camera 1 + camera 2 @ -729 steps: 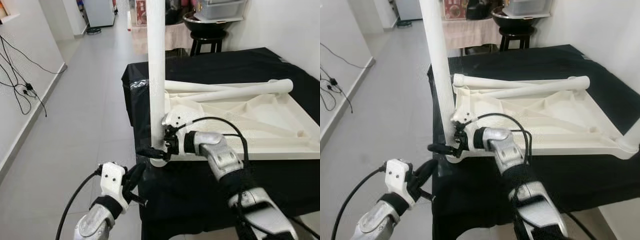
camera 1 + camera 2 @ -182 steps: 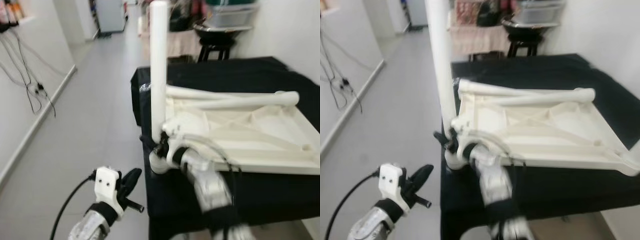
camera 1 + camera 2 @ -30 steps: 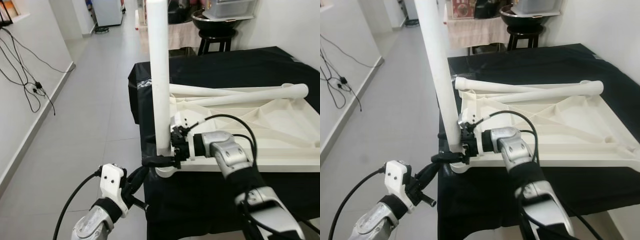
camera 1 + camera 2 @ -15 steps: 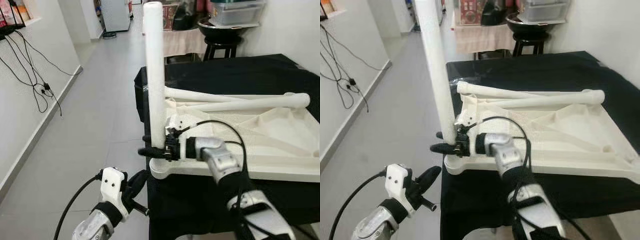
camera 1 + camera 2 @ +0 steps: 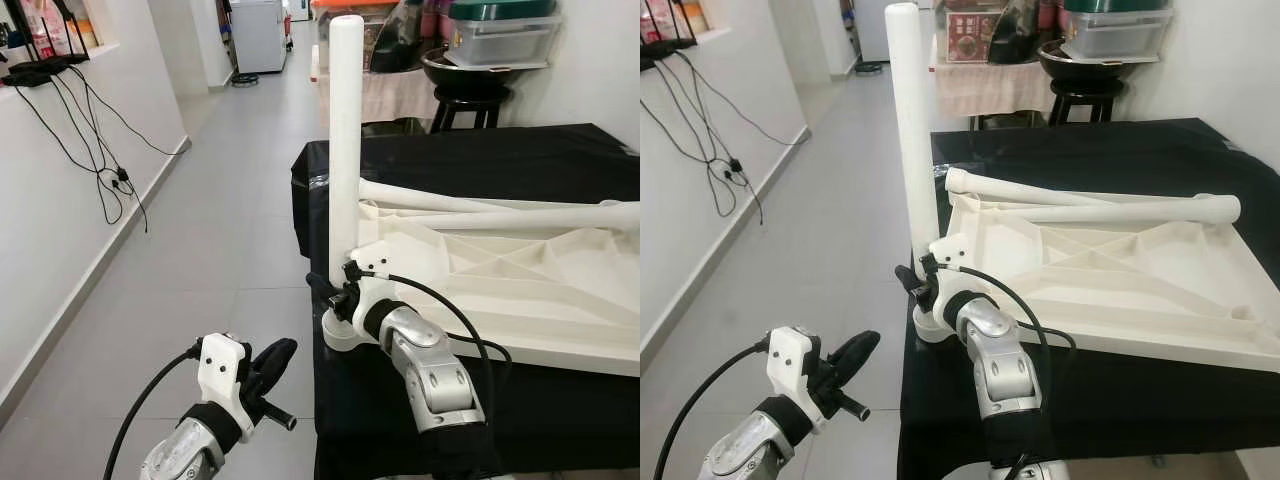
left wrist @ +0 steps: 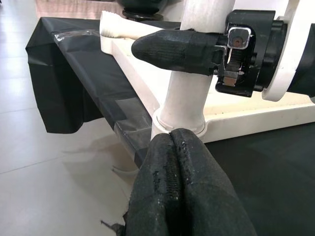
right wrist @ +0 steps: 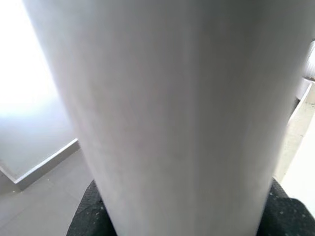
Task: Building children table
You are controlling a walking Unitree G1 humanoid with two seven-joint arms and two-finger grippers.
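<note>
A white child's table top lies upside down on a black-covered table. One white leg stands upright in the socket at its near left corner. My right gripper is shut on the base of that leg, one black finger crossing in front of it. In the right wrist view the leg sits close between the pads. Two loose legs lie across the far side of the table top. My left gripper hangs low beside the table's front corner, shut and holding nothing.
Grey tiled floor runs down the left of the table. A white wall with hanging black cables borders it. Behind the table stand a black stool with a basin and a clear storage box.
The camera has shifted, so the table sits further right. My right forearm has swung round towards the front while its gripper stays on the leg's base. The left gripper stays low.
</note>
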